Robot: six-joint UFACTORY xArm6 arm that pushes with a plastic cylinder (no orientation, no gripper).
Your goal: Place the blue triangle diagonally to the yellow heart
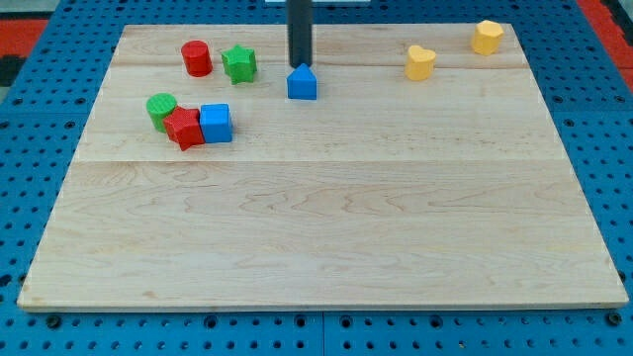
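The blue triangle (303, 83) sits on the wooden board near the view's top, a little left of centre. The yellow heart (420, 62) lies to its right and slightly higher, well apart from it. My tip (299, 62) comes down from the view's top and stands just behind the blue triangle, at its upper edge, touching or nearly touching it.
A yellow hexagon (487, 37) is at the top right. A red cylinder (197, 58) and a green star (239, 63) lie left of the triangle. Lower left, a green cylinder (161, 110), a red block (184, 129) and a blue cube (216, 124) cluster together.
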